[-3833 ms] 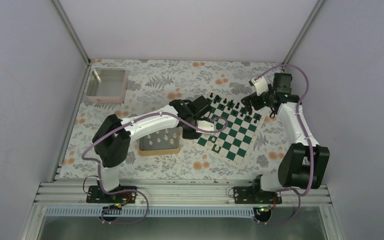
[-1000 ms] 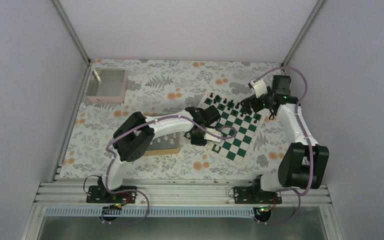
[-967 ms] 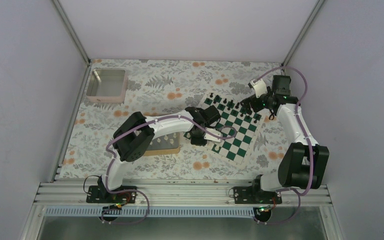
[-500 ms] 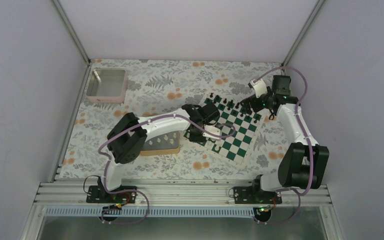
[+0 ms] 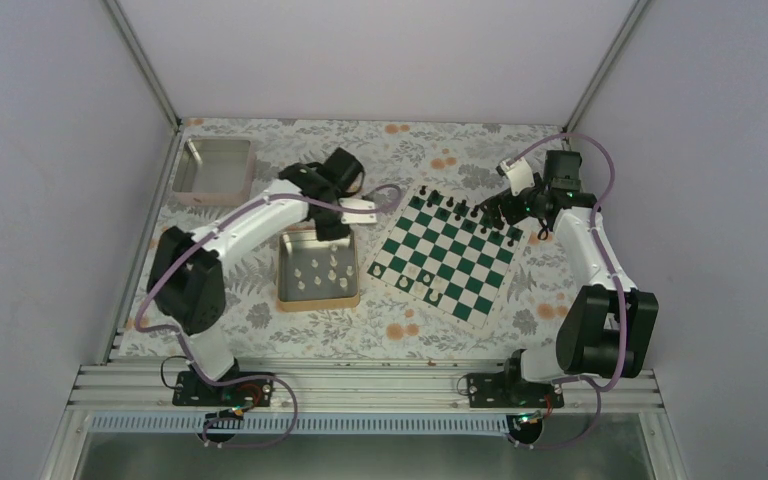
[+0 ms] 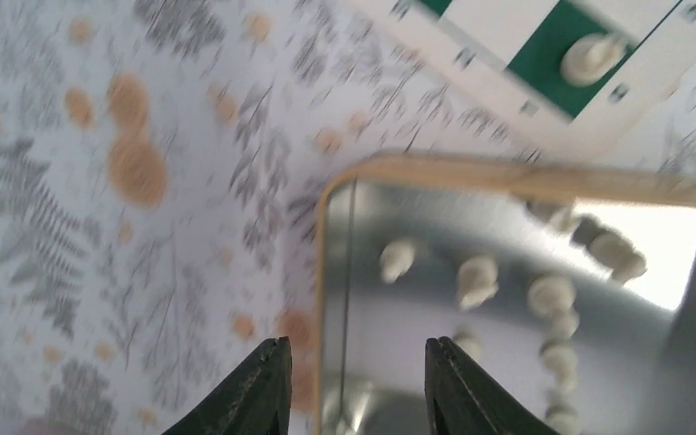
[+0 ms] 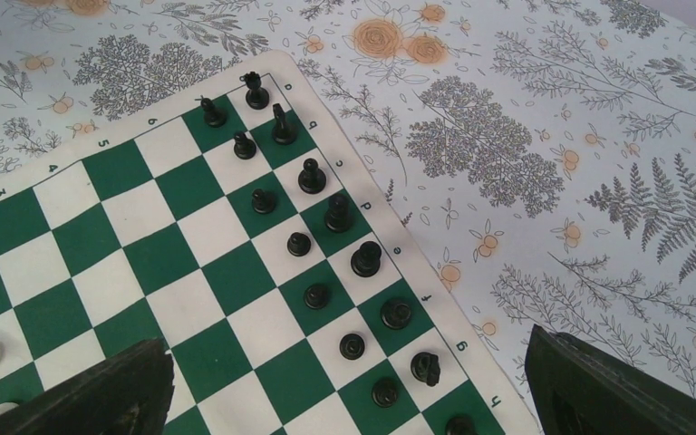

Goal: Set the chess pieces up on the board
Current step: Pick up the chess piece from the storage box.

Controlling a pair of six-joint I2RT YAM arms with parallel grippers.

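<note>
Pickup seems underway: left claw (image 6: 353,385), open and empty, hangs over the tin (image 6: 435,168) of white pieces (image 6: 476,281) and must next pinch one for the board (image 5: 447,262); right claw (image 7: 349,388) gapes empty.

The table (image 5: 430,150) is covered in a print of grey ferns and orange flowers. Three things are laid flat on it. A pinkish tray (image 5: 251,172) is set at the far left corner. A gold-rimmed tin (image 5: 317,303) is set nearer, left of centre. The board (image 5: 472,290) is placed right of the tin, turned at an angle, its left corner near the tin but not touching.
</note>
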